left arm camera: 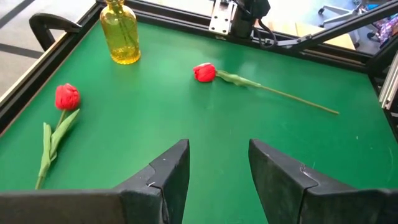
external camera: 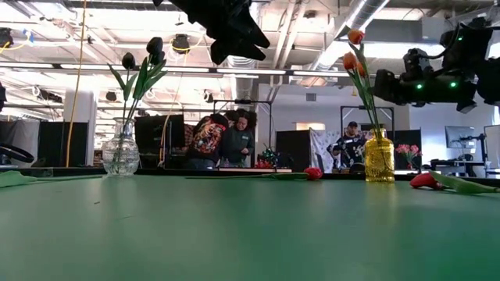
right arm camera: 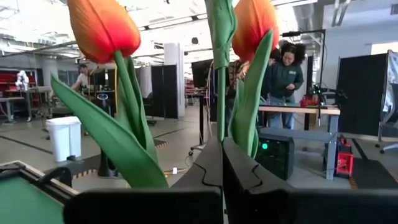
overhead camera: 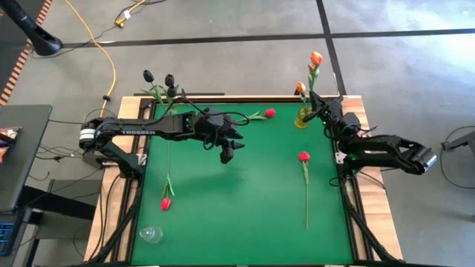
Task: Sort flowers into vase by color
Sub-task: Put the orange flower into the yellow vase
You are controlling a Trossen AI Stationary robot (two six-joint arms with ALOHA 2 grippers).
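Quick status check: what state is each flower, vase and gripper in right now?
Black tulips: upright in clear vase.
Orange tulips: in yellow vase; one stem pinched by right gripper.
Red tulips: three lying loose on mat.
Left gripper: open, empty, above the mat.
Small cup: on table, near corner.

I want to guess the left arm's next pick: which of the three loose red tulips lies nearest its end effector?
The red tulip near the table's far edge, just beyond the open left end effector. The one mid-table toward the right arm and the one near the left edge lie farther.
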